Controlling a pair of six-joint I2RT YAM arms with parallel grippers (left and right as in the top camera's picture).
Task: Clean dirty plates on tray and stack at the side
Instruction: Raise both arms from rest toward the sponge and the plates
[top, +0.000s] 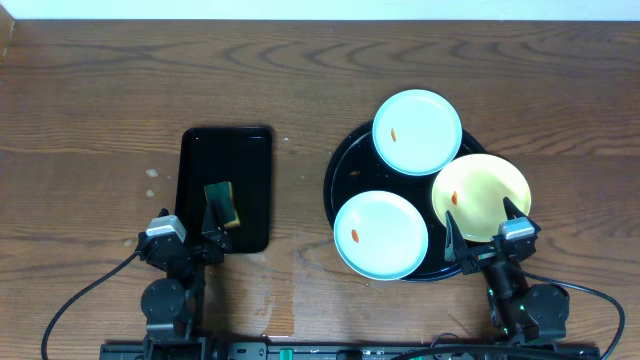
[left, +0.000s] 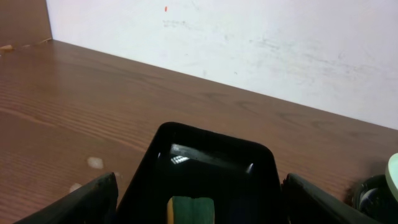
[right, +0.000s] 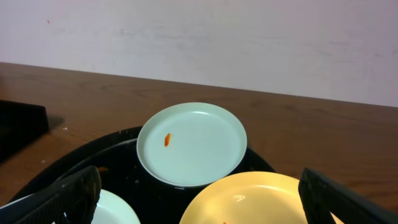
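Note:
The round black tray (top: 338, 172) holds three plates, each with a small orange smear. One pale blue plate (top: 417, 131) lies at the back, another pale blue plate (top: 381, 235) at the front left, and a pale yellow plate (top: 481, 197) at the right. My right gripper (top: 482, 226) hovers open at the tray's near edge, its fingers either side of the yellow plate's (right: 273, 199) front part and holding nothing. In the right wrist view the back plate (right: 191, 143) lies straight ahead. My left gripper (top: 189, 214) stands open and empty at the near end of the rectangular tray.
A smaller rectangular black tray (top: 225, 160) lies left of centre with a green and yellow sponge (top: 223, 203) on it; the sponge (left: 191, 210) sits below my left fingers (left: 87, 202). Pale spots (top: 152, 174) mark the wood to its left. A white wall runs behind the table.

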